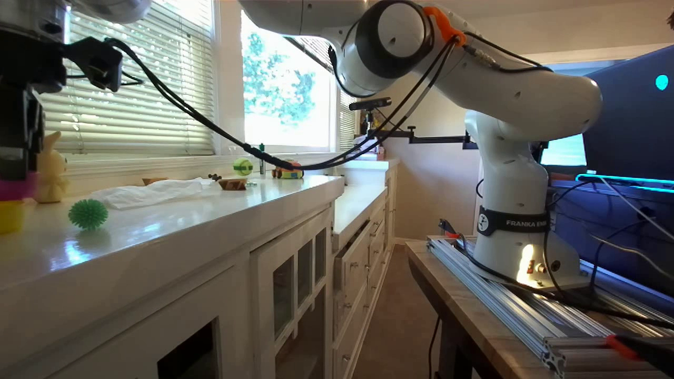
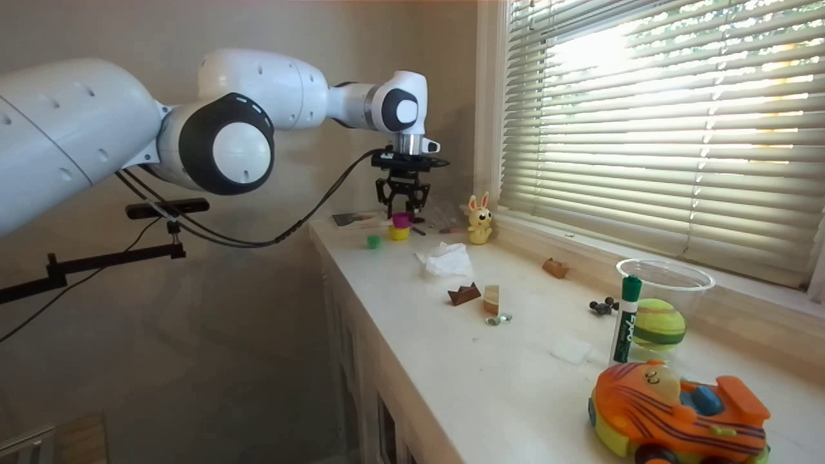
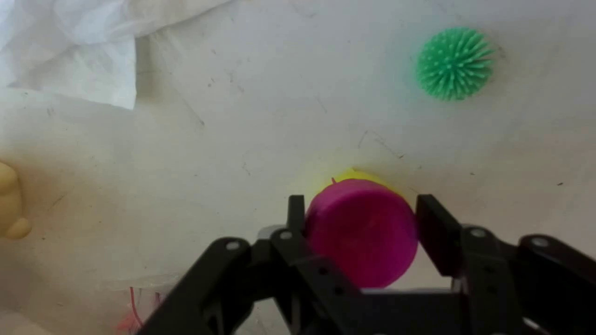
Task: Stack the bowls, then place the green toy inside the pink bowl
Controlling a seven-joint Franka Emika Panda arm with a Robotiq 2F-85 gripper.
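Observation:
The pink bowl (image 3: pixel 363 237) is between my gripper's fingers (image 3: pixel 358 209), which touch it on both sides; its open top faces the wrist camera. In both exterior views the pink bowl (image 1: pixel 20 188) (image 2: pixel 401 220) is directly above the yellow bowl (image 1: pixel 10 217) (image 2: pixel 399 233). Whether it rests fully on it I cannot tell. In the wrist view only a strip of the yellow bowl (image 3: pixel 358 175) shows past the pink rim. The green toy (image 3: pixel 455 64), a spiky ball, lies apart on the counter; both exterior views show it too (image 1: pixel 88 214) (image 2: pixel 373 241).
A pale yellow rabbit figure (image 2: pixel 479 222) stands near the window side. A crumpled white tissue (image 2: pixel 446 259) lies on the counter. Brown pieces (image 2: pixel 464 294), a green marker (image 2: pixel 624 328), a clear cup (image 2: pixel 693 277) with a ball and an orange toy car (image 2: pixel 677 412) are farther along.

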